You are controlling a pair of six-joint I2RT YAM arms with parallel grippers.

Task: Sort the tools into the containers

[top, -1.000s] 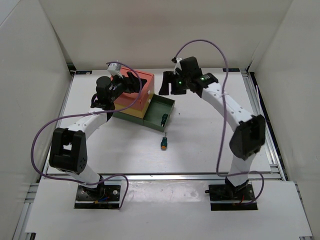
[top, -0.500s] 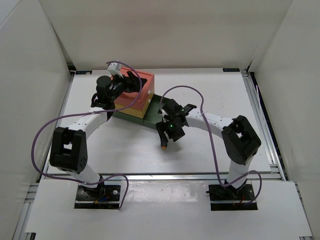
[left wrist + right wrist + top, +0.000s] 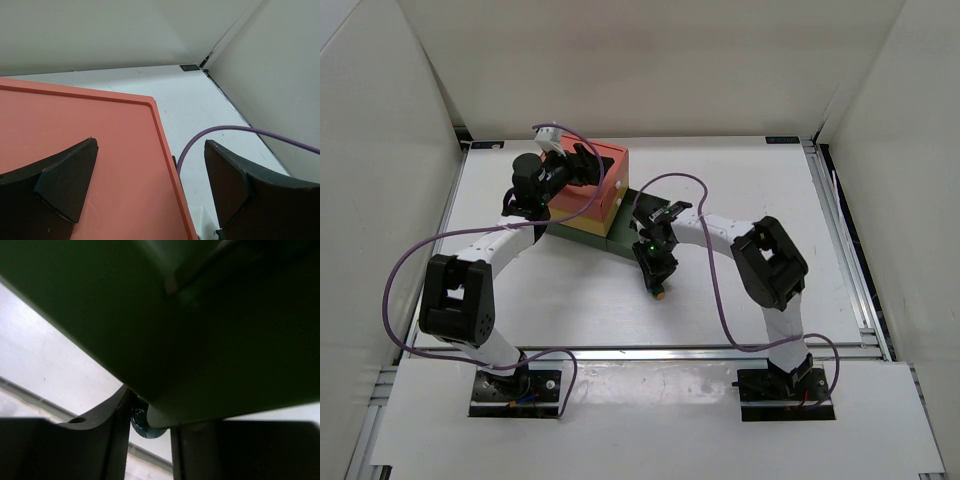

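Tool location: the screwdriver [image 3: 661, 293] lies on the surface [image 3: 750, 180], just at 6 o'clock of the open green drawer [image 3: 622, 230].
Long axis: roughly 12-to-6 o'clock, with the orange end toward 6.
Right arm: the right fingers [image 3: 75, 447] straddle the tool from above, one on each side, with a narrow gap. Whether they pinch it firmly cannot be told.
Left arm: the left fingers [image 3: 62, 175] are spread above the red box [image 3: 75, 130], at 11 o'clock of the tool.
Nearer arm: right.
Change: one second earlier the right fingers hung wide at 12 o'clock beyond the drawer. They have since dropped onto the tool and narrowed. The left arm is unchanged.
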